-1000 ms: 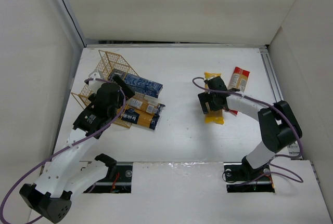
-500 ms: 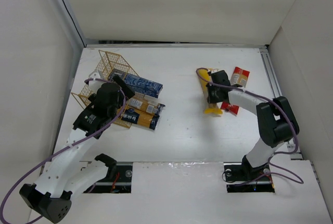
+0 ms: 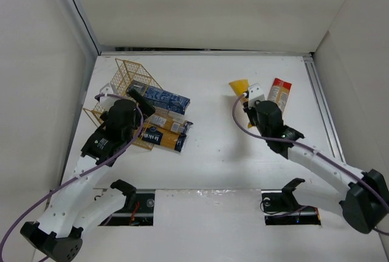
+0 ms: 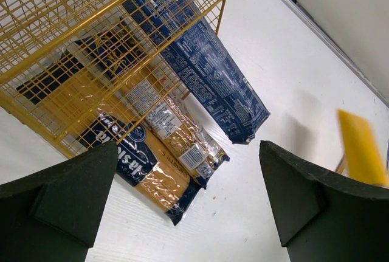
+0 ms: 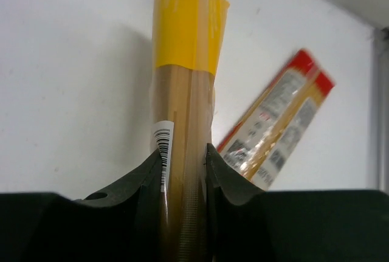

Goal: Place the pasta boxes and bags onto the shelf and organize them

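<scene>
**Holding the yellow bag (image 5: 189, 43) on the right**

Your right gripper (image 5: 182, 155) is clamped on the yellow bag; the red bag (image 5: 276, 122) lies just beyond it. Your left gripper (image 4: 188, 152) hangs jaws apart over the rack (image 4: 73, 49), with the blue box (image 4: 213, 73) and two labelled packs (image 4: 155, 171) sticking out from its mesh.

Between the right end effector's (image 5: 184, 152) fingers, the plain yellow bag's (image 5: 185, 86) lower end is hidden. The red-and-clear bag (image 5: 276, 125) is cut short behind its right finger. Ahead of the left end effector (image 4: 188, 146), the shelf (image 4: 73, 49) runs off 2 edges, top and left. To its right, the yellow bag is only a blur.
</scene>
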Robot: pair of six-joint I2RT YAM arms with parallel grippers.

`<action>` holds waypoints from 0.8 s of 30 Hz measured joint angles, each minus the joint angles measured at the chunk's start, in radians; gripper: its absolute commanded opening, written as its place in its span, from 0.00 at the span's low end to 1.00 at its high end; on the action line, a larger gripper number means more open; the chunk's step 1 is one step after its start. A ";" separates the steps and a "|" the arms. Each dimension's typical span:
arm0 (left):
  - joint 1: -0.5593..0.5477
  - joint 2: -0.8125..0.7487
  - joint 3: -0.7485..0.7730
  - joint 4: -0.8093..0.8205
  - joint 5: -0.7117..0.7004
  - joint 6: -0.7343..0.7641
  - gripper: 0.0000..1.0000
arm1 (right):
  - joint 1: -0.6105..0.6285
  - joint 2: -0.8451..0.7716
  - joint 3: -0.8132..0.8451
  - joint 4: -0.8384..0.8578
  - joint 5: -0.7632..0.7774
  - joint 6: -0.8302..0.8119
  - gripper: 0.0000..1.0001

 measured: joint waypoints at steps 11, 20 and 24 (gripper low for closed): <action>0.000 -0.013 0.000 -0.010 -0.003 -0.009 1.00 | 0.000 -0.196 -0.094 0.330 -0.143 -0.237 0.00; 0.000 -0.041 0.003 -0.042 -0.019 -0.024 1.00 | 0.232 -0.048 -0.006 0.346 -0.528 -0.266 0.00; 0.000 -0.045 0.007 -0.048 -0.023 -0.026 1.00 | 0.329 0.037 -0.005 0.351 -0.626 -0.249 0.00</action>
